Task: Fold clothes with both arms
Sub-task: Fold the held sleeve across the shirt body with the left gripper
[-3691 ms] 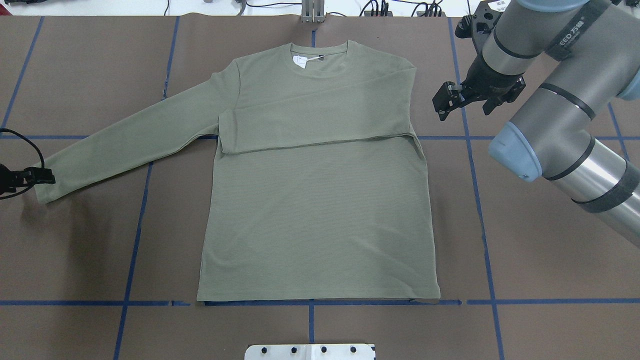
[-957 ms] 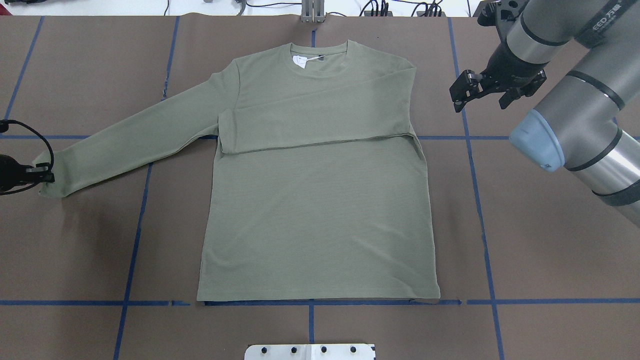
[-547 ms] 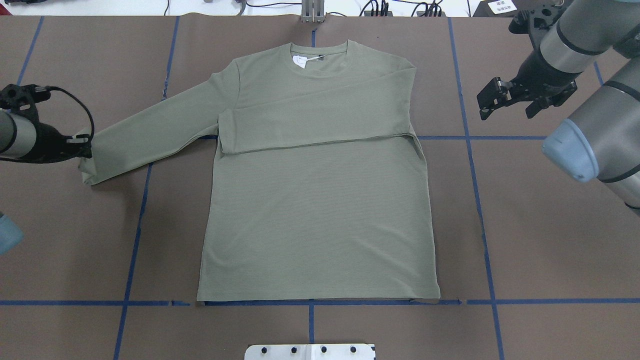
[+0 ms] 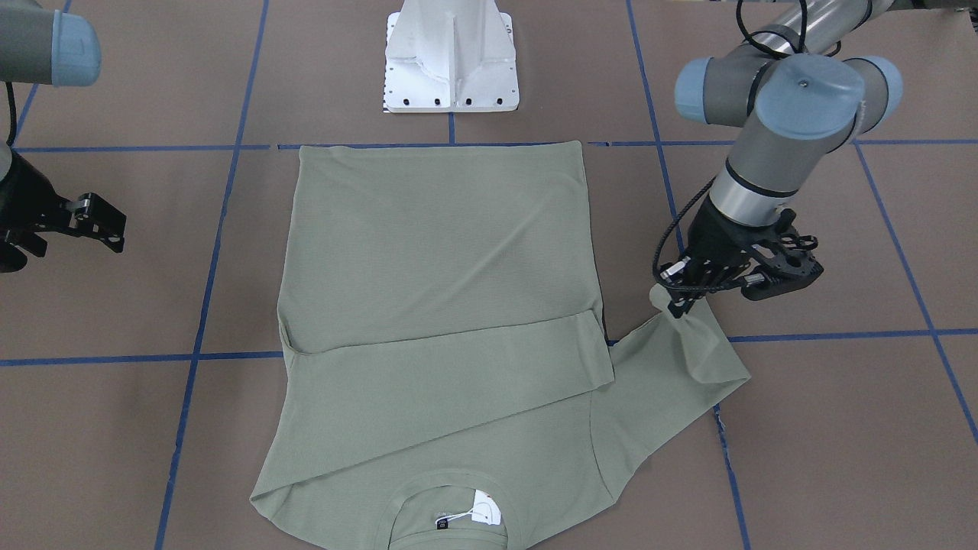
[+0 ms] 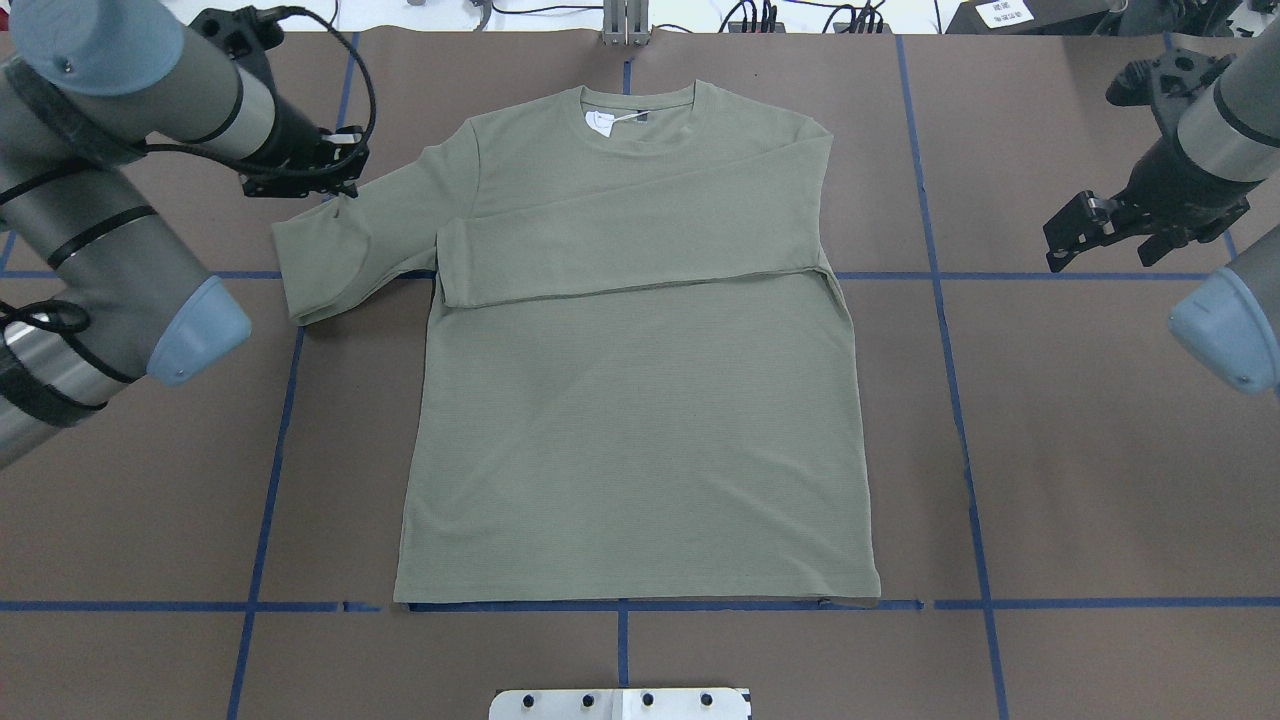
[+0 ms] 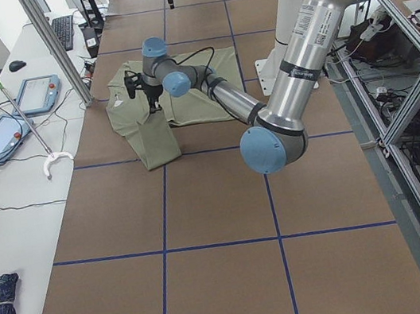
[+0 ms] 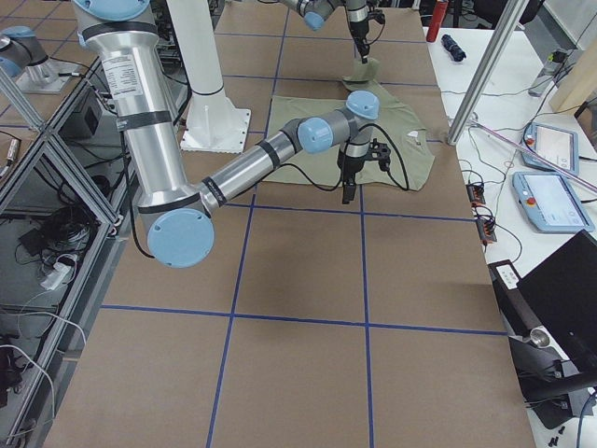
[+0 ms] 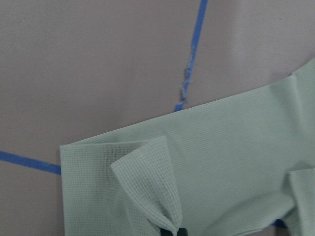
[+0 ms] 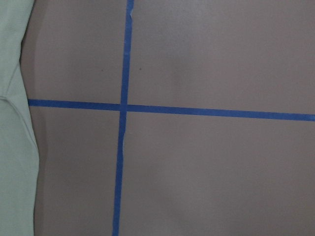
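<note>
On a brown desk (image 5: 1100, 450) gridded with blue tape (image 5: 1100, 603), beside a white side desk (image 6: 7, 199) of tablets (image 6: 37, 95): pinching the shirt (image 5: 640, 420) by its sleeve cuff (image 8: 147, 182) with left jaws, holding right jaws spread.

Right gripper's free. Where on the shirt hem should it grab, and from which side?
The hem corner on its own side, approached from the outer edge: the shirt lies flat there, bare table beside it, so the right gripper can likely slip a finger under.
</note>
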Controlling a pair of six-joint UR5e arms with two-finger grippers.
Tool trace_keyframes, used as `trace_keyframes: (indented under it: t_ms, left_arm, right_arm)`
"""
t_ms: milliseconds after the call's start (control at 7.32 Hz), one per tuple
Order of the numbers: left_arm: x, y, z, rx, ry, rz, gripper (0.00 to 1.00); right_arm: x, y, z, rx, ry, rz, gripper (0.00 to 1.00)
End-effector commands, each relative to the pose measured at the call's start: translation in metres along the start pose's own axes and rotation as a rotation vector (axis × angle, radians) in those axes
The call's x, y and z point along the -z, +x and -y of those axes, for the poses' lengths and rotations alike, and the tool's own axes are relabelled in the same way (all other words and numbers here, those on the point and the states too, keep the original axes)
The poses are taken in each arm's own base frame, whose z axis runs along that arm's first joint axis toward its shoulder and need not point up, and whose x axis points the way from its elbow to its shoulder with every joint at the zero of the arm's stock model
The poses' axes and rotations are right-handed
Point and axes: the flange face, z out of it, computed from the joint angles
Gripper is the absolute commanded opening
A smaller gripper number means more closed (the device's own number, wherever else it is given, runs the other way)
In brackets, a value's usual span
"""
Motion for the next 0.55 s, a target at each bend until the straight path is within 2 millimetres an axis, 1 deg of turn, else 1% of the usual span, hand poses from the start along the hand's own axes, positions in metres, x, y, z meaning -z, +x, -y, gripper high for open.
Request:
trace_keyframes:
  t_ms: [0,137,273,410]
  left_arm:
    - [0.058,0.140,-0.011,0.131,-0.102,-0.162,0.00]
    - [0.075,0.175,-0.034,0.166,-0.151,-0.208,0.00]
    - [0.067,0.218,-0.090,0.184,-0.225,-0.224,0.00]
    - [0.052,0.236,-0.113,0.176,-0.224,-0.216,0.00]
  right_arm:
    - [-0.003,0.014,-0.006,0.002,-0.012,0.000,1.00]
    - [-0.002,0.015,-0.006,-0.001,-0.014,0.008,1.00]
    - [0.001,0.017,-0.006,-0.006,-0.014,0.015,1.00]
    - [0.001,0.016,-0.006,-0.007,-0.017,0.020,1.00]
